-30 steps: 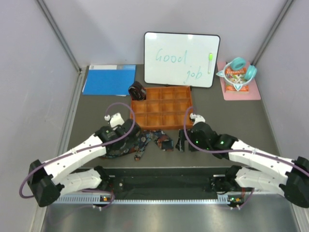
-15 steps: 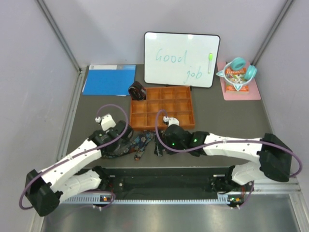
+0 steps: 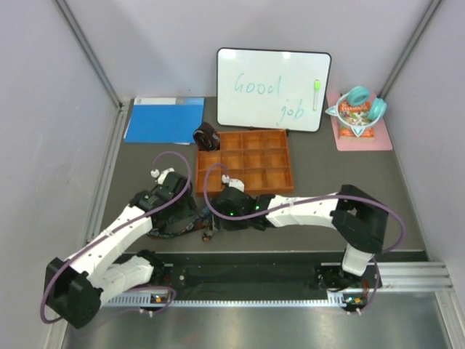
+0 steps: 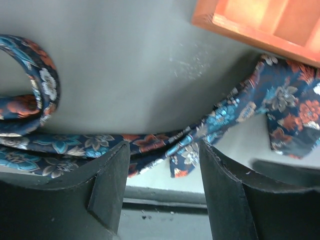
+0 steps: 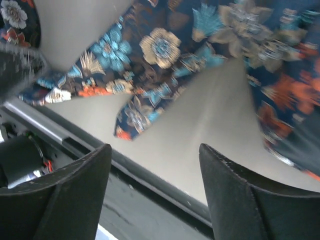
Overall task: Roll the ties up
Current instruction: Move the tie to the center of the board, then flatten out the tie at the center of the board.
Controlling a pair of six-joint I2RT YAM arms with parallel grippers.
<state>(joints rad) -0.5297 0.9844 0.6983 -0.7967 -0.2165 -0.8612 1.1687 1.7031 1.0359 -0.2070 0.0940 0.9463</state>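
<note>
Near the front edge of the table (image 3: 320,174), the navy flower tie (image 3: 200,227) is mostly covered by the 2 arms in the top view. Only small bits of it are seen between them.

From the left wrist, the tie is cut off at both sides. A loop is seen at the left, a flat strip runs along the bottom, and a wider part lies just beside the corner of the orange tray (image 4: 250,20). The left gripper (image 4: 164,146) is held over that strip with its 2 fingers spread wide, so the strip is not pinched. Part of the strip is hidden behind 1 finger (image 4: 107,185).

From the right wrist, part of the view is blurred. The right gripper (image 5: 155,150) is also spread wide, and only bare table is seen between its fingers. A pointed tip of the tie is seen just above the gap. How the tie is folded cannot be told.

The brown tie (image 3: 207,137) is rolled up and set against the far left corner of the tray, well apart from both grippers.

Compared with 0.5 s ago, the right gripper has been moved to the left, close beside the left gripper. The right arm is now stretched along the front of the tray. The brown tie has not been moved.
</note>
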